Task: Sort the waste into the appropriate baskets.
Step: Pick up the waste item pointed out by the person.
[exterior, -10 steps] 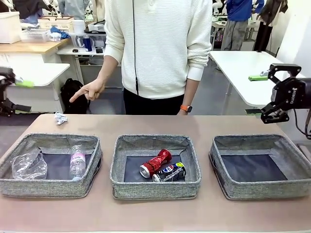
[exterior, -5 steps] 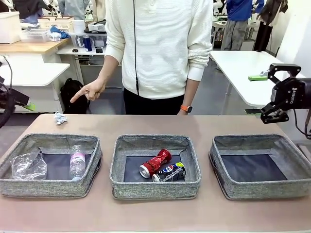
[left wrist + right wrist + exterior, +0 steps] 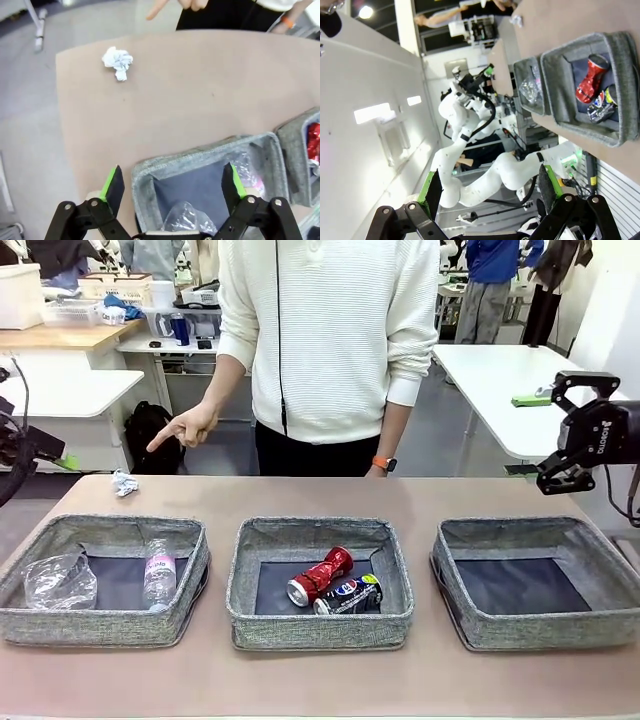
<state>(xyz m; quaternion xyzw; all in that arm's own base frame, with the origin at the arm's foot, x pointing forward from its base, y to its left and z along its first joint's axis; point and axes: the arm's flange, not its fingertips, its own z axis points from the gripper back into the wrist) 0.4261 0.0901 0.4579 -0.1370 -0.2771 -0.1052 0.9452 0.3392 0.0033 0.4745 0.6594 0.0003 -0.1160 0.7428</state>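
- We see three grey baskets in a row on the table (image 3: 320, 680): the left basket (image 3: 100, 625), the middle basket (image 3: 320, 628) and the right basket (image 3: 540, 625).
- In the left basket lie a clear plastic bag (image 3: 60, 580) at its 9 o'clock side and a small clear bottle (image 3: 159, 575) with a pink label at its 3 o'clock side; the label's writing is too small for us to read.
- In the middle basket a crushed red can (image 3: 320, 576) lies touching a dark blue can (image 3: 349, 596) that carries the Pepsi emblem, the blue one at the red one's 4 o'clock.
- The crumpled white paper ball (image 3: 124, 483) sits on the bare table at 12 o'clock of the left basket, outside every basket.
- A person's hand (image 3: 185, 427) points a finger down toward 8 o'clock, above the paper ball.
- Our left tool (image 3: 172, 182) is spread wide and holds nothing, above the left basket's corner.
- Our right tool (image 3: 550, 435) is likewise spread and empty, at 12 o'clock of the right basket; white lettering on its black body reads ROBOTIQ.
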